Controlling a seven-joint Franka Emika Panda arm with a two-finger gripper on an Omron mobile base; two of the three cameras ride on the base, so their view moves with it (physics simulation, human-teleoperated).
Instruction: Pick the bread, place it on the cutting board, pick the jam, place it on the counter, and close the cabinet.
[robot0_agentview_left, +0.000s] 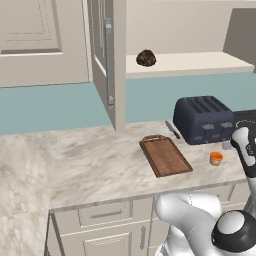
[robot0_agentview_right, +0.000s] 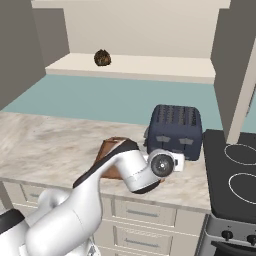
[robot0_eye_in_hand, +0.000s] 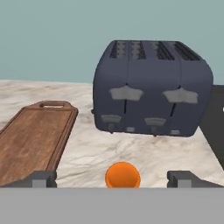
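Orange and small, the jam (robot0_eye_in_hand: 123, 175) stands on the marbled worktop (robot0_agentview_left: 95, 165) in front of a dark blue four-slot toaster (robot0_eye_in_hand: 151, 89), and in the hand view it sits low in the picture, between the two dark fingertips (robot0_eye_in_hand: 41, 178) of the hand (robot0_eye_in_hand: 114, 179). Those tips stand wide apart, one on each side of the jar, with bare stone showing between each tip and the jar, so the hand holds nothing. In the left base view the jam (robot0_agentview_left: 216, 158) is near the front edge of the worktop, to the right of the cutting board (robot0_agentview_left: 165, 155) and apart from it. That reddish-brown wooden board lies flat with its handle end toward the wall and nothing on it. A knife (robot0_agentview_left: 172, 129) lies on the stone between the board's far end and the toaster (robot0_agentview_left: 205, 119). The bread (robot0_agentview_left: 146, 58), a dark lumpy loaf, rests on the cream shelf (robot0_agentview_left: 200, 64) inside the wall cabinet (robot0_agentview_left: 107, 60), whose door stands open, edge toward the camera. In the right base view the white arm (robot0_agentview_right: 125, 167) bends over the front of the worktop and covers part of the board, with a black stovetop (robot0_agentview_right: 235, 177) to the right of the toaster.
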